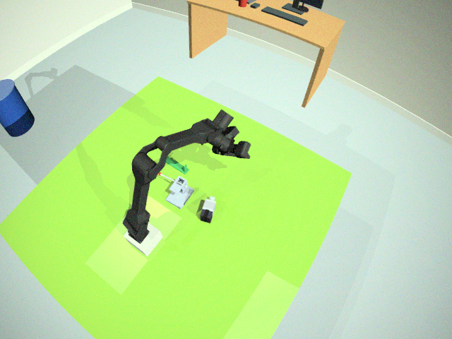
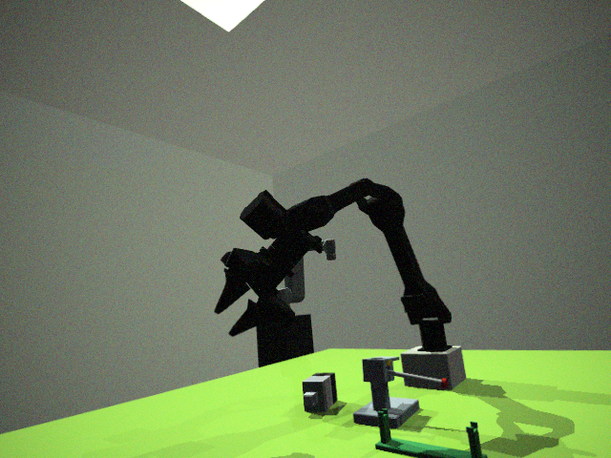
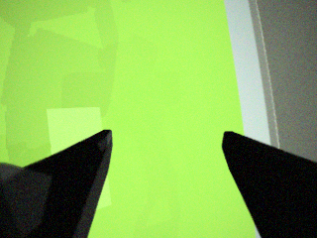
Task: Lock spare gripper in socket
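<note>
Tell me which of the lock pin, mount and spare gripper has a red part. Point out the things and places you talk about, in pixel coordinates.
The lock pin (image 1: pixel 167 177) (image 2: pixel 419 377): its free end is red; the mount (image 1: pixel 177 199) (image 2: pixel 380 389) and spare gripper (image 1: pixel 208 208) (image 2: pixel 321 391) show none.

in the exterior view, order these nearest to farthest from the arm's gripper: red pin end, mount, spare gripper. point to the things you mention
1. spare gripper (image 1: pixel 207 210) (image 2: pixel 319 392), lower right of the arm's gripper (image 1: pixel 237 148) (image 2: pixel 222 323) (image 3: pixel 168 138)
2. mount (image 1: pixel 179 199) (image 2: pixel 380 391), middle
3. red pin end (image 1: pixel 159 174) (image 2: pixel 444 383), farthest right
</note>
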`<state>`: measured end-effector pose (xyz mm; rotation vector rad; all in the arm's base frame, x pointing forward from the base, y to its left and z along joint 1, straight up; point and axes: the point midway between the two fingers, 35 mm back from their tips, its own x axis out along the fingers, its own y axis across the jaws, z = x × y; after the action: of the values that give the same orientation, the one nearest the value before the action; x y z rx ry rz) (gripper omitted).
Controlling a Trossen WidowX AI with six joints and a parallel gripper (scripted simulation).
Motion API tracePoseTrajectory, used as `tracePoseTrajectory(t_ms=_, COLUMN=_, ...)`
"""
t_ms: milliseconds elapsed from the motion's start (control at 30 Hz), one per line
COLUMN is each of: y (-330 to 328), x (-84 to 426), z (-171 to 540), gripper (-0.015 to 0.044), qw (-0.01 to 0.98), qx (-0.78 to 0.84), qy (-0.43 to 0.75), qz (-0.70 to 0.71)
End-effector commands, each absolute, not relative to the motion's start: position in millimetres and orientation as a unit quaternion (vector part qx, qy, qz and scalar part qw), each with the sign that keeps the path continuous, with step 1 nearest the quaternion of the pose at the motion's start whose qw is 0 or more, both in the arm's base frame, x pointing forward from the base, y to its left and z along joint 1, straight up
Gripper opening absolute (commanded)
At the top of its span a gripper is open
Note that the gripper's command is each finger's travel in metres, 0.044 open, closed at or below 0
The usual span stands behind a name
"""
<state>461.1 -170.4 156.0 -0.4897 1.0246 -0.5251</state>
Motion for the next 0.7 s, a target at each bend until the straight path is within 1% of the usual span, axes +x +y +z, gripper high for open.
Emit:
tracePoseTrajectory(t_ms=0, y=-122, x=450, z=147, gripper=0.03, qw=0.792, qx=-0.292, qy=0.521, qz=-0.129)
tracePoseTrajectory(t_ms=167, y=-60, x=426, z=139, gripper=0.03, qw=0.751, qx=-0.367, qy=0.549, qz=0.027)
tracePoseTrajectory(t_ms=333, y=-4, x=390, z=134, gripper=0.03, qw=0.69, qx=-0.431, qy=0.553, qz=0.18)
tracePoseTrajectory(t_ms=667, y=82, x=294, z=136, gripper=0.03, qw=0.526, qx=-0.512, qy=0.498, qz=0.463)
